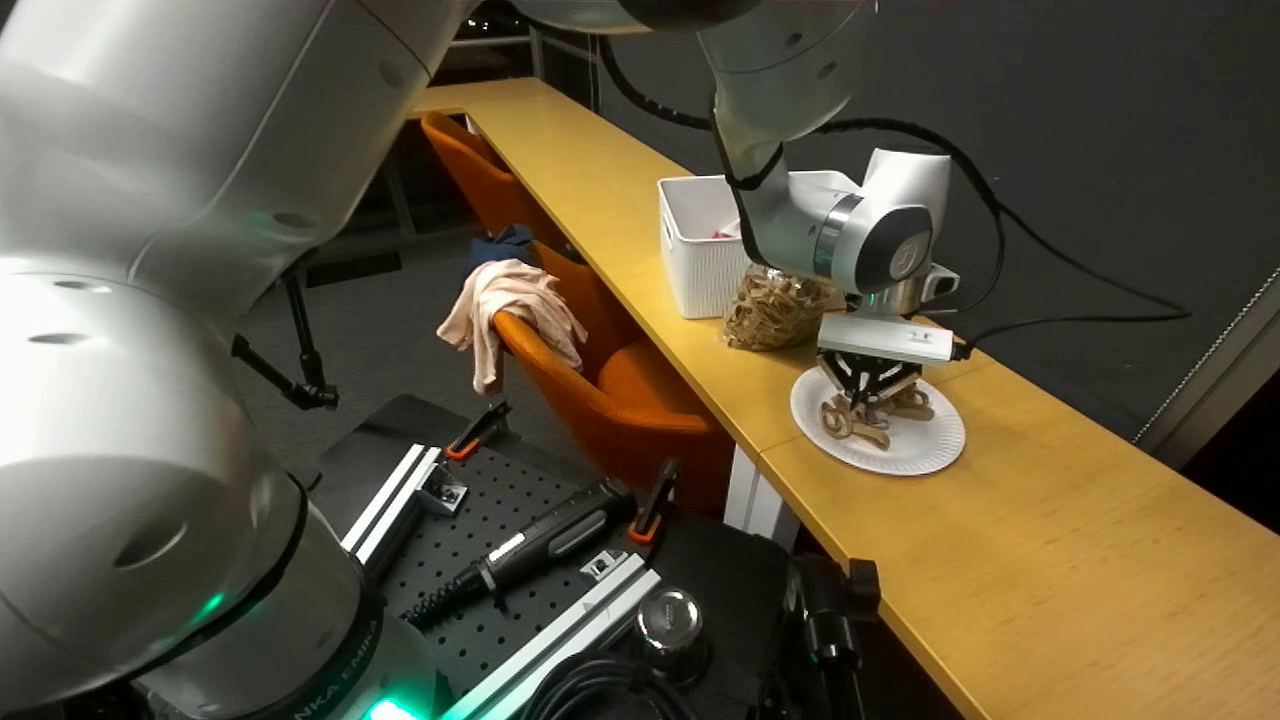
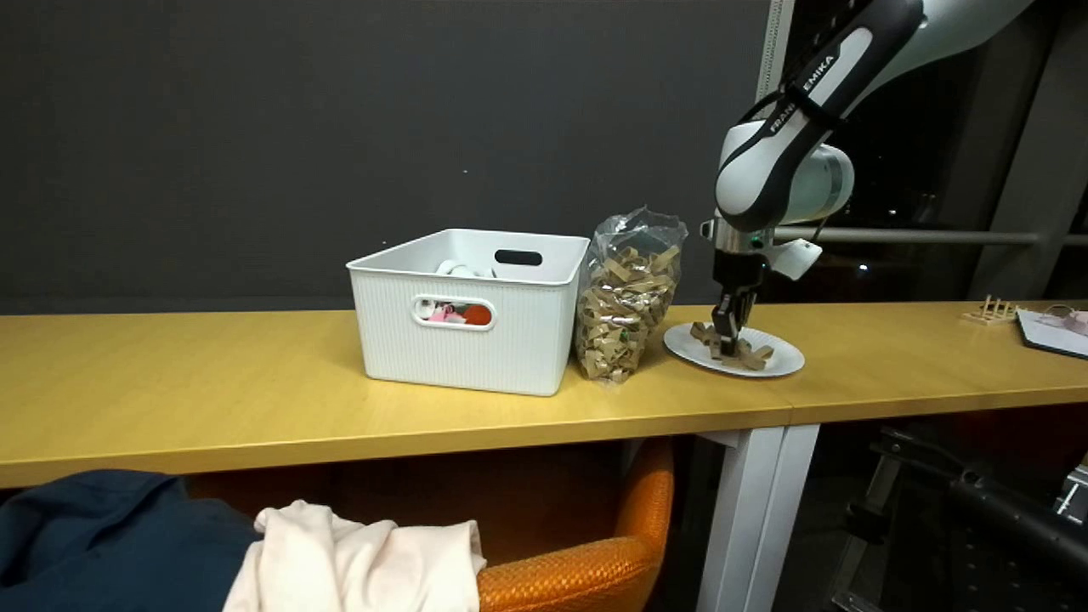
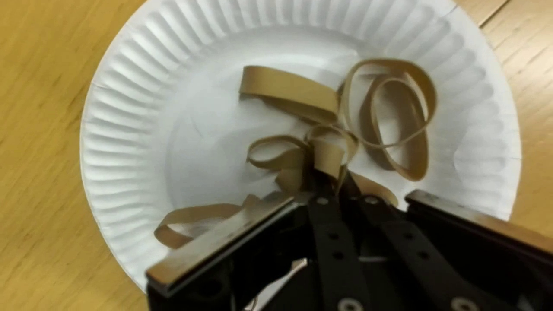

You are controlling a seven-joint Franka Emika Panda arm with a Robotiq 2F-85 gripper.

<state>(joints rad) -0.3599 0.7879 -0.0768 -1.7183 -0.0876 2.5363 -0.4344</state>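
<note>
While the gripper hangs over a white paper plate with a fluted rim, its fingertips are drawn together on a few looped tan rubber bands near the plate's middle. Loose bands lie on the plate around them. In an exterior view, a clear plastic bag filled with similar bands stands on the wooden table between the plate and a ribbed white plastic bin. Something white sits inside that bin, and a pink item and a red one show through its handle slot, too little visible to identify.
</note>
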